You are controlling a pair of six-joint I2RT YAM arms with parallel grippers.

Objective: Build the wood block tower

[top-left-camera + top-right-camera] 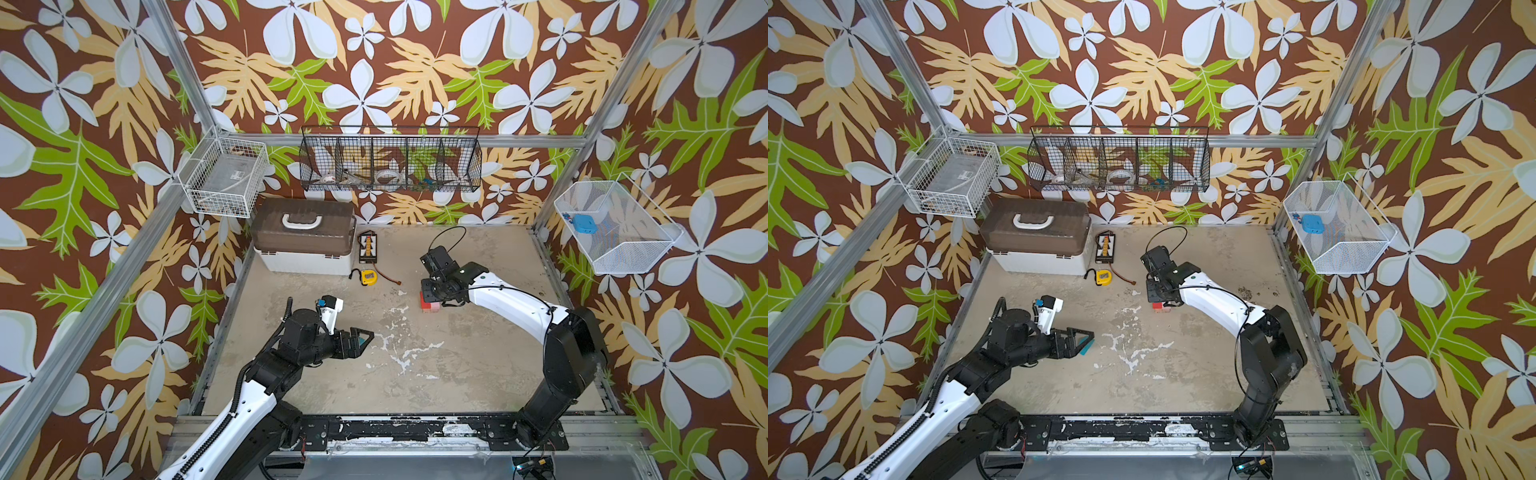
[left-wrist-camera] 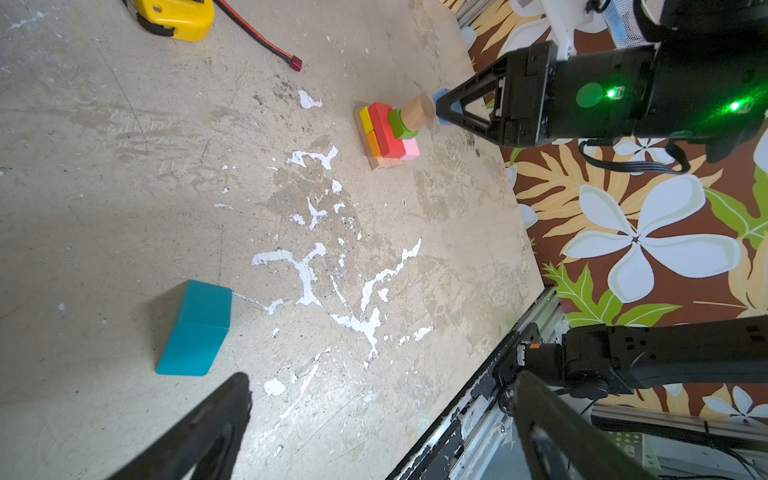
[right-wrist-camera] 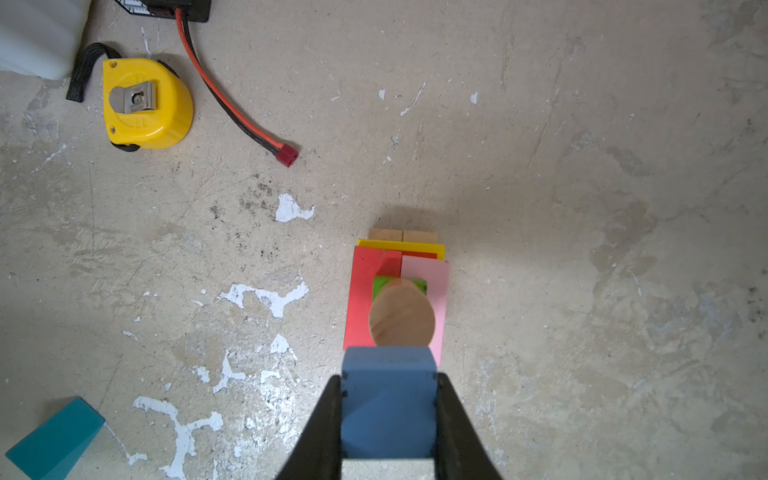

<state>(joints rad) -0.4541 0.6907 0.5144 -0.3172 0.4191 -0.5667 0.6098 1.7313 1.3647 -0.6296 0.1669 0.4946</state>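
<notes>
Table (image 1: 457, 374): scuffed grey, paint-flecked; floral walls (image 1: 374, 62). Black wire basket (image 1: 390, 132): tape rolls (image 1: 388, 178). White mesh basket (image 1: 623, 259): blue object (image 1: 584, 223). Tower (image 2: 386, 133): right of centre, upright; red plank (image 3: 359, 299) and pink plank (image 3: 436, 291) side by side, long axes parallel; green block (image 2: 401, 129) and wood disc (image 3: 401, 318) atop. Right gripper (image 3: 388, 382): jaws clamped on blue block (image 3: 388, 419), just above the disc. Left gripper (image 2: 382, 376): jaws apart, near teal block (image 2: 195, 328).

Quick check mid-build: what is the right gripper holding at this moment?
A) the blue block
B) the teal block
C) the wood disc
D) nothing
A: in the right wrist view the right gripper is clamped on the blue block, close by the wood disc that tops the tower; the teal block lies loose, well apart.
</notes>
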